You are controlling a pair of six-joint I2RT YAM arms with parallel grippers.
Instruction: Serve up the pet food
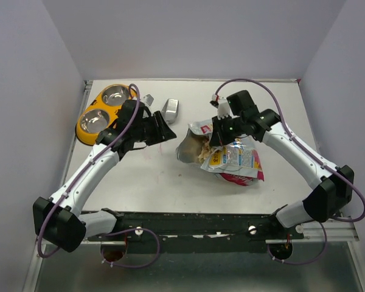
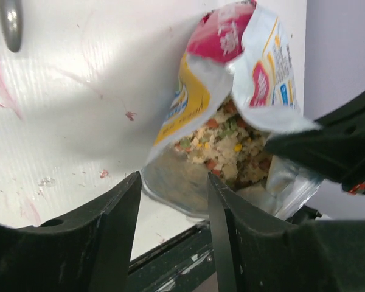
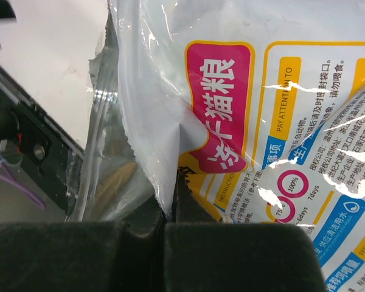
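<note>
The pet food pouch (image 1: 231, 157) lies open on its side at the table's middle right, its mouth facing left. Mixed kibble (image 2: 226, 141) shows inside the mouth in the left wrist view, between the pouch's (image 2: 246, 61) walls. My right gripper (image 1: 218, 137) is shut on the upper edge of the pouch mouth; in the right wrist view its tips (image 3: 171, 204) pinch a fold of the printed pouch (image 3: 261, 121). My left gripper (image 1: 168, 132) is open and empty, just left of the mouth; its fingertips (image 2: 173, 198) stand apart in front of the pouch's silver lip.
The yellow double bowl (image 1: 83, 129) with two steel cups sits at the far left. The silver metal scoop (image 1: 170, 111) lies behind my left gripper, a small grey object (image 1: 148, 98) beside it. The scoop's handle (image 2: 11, 24) shows in the left wrist view. The dark front rail (image 1: 201, 222) runs along the near edge.
</note>
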